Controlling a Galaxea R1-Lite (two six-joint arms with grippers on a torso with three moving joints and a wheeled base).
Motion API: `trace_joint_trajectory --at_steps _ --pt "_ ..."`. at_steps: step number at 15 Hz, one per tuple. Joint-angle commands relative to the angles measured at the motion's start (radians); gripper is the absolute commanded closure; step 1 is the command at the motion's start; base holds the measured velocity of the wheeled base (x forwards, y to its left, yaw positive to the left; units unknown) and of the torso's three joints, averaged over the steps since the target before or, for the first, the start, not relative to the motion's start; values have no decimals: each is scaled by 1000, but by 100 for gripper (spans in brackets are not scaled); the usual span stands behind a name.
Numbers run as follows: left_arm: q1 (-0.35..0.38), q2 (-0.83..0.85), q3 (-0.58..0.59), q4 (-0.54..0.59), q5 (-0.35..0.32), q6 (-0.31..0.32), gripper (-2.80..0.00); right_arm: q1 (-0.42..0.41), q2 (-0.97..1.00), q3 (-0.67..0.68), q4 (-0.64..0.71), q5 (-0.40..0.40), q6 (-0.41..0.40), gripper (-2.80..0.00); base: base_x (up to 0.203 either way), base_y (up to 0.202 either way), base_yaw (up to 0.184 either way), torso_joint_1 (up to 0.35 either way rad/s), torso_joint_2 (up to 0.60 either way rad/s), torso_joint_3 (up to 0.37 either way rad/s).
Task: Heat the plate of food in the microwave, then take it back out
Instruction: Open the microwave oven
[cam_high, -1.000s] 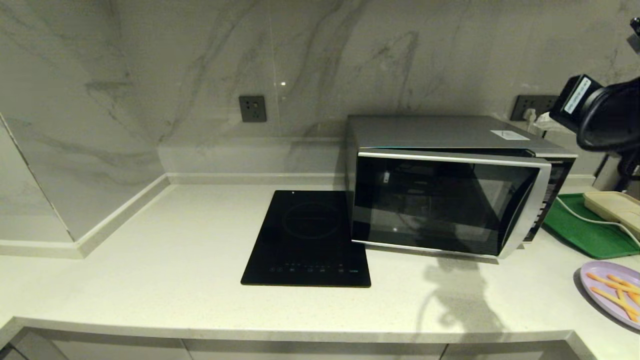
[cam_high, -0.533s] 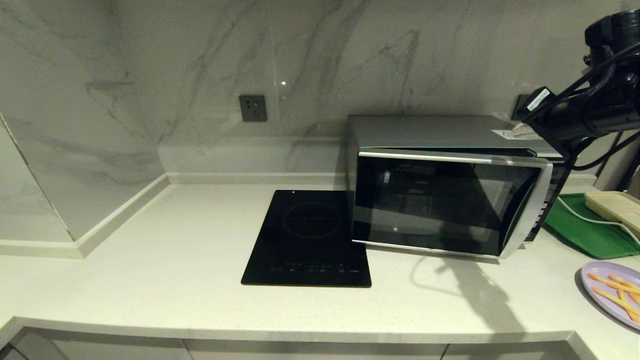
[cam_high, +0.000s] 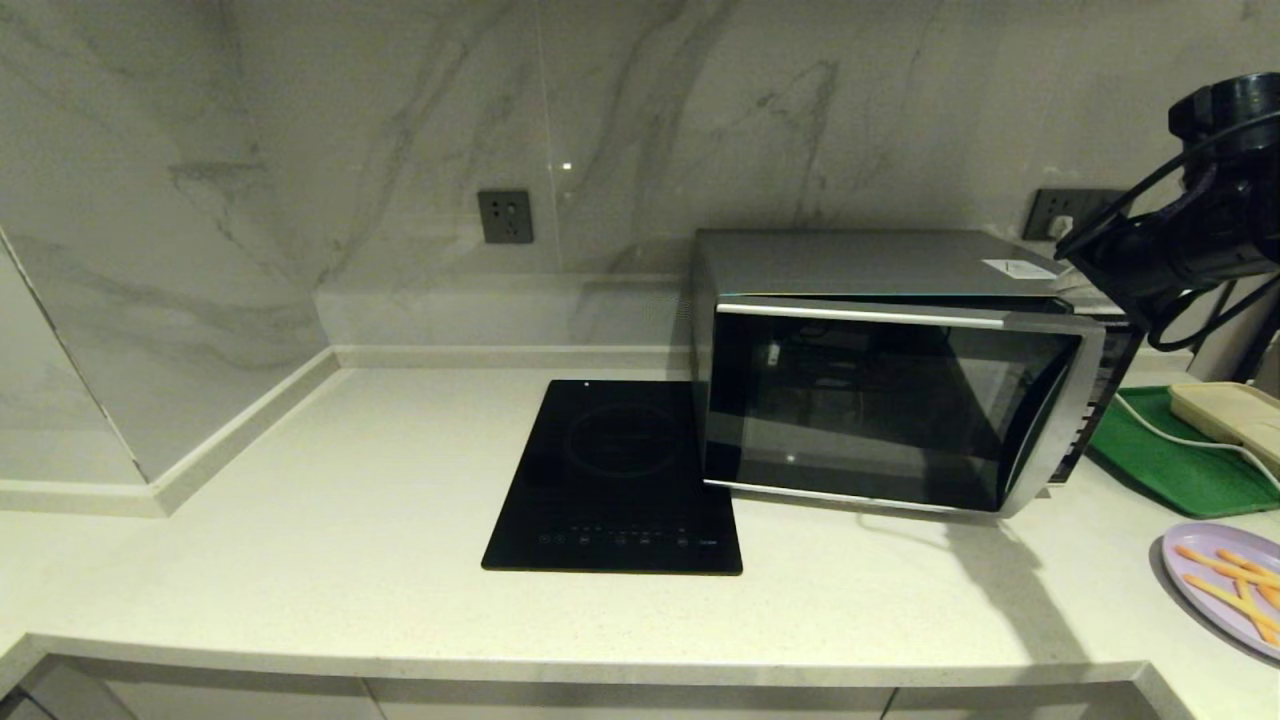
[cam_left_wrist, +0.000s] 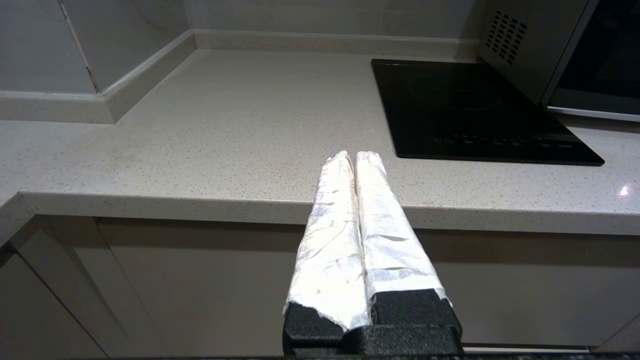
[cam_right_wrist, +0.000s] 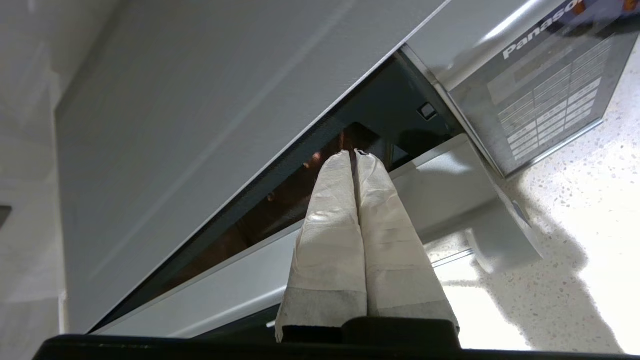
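The microwave (cam_high: 890, 370) is seen right of centre in the head view, standing on the pale desk (cam_high: 350, 480) with its dark glass door already swung slightly ajar, so that a narrow gap shows along the door's top edge. The plate of food (cam_high: 1225, 585) is found at the lower right edge of the same view, resting on the desk well apart from the oven, with the orange sticks lying on it.

The right pincer (cam_right_wrist: 354, 152) is shown in the right wrist view with its two taped fingers pressed together and nothing held between them; its tips are poised right at the gap between the door's upper edge and the oven body, near the button panel. Whether the tips touch the door cannot be told. In the head view only the right arm's dark wrist is visible at the upper right, above the oven's right corner. The left pincer (cam_left_wrist: 355, 156) is parked low in front of the desk edge, its fingers likewise closed on nothing.

The step in hand is judged to be the opening of the door. The next move would call for the closed fingertips to be hooked behind the door's free edge and the door drawn fully outward, before the plate can be fetched.
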Motion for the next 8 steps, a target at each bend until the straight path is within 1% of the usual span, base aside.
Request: trace_joint_trajectory --at_steps 1,4,8 --pt "1 0 0 -1 0 -1 0 -12 21 0 3 11 4 0 0 0 0 0 0 0" --pt "1 0 0 -1 0 -1 0 -25 32 3 3 36 3 0 0 0 0 0 0 0" --pt "1 -1 0 -1 0 -1 0 -30 62 -12 -2 41 3 0 0 0 0 0 0 0"
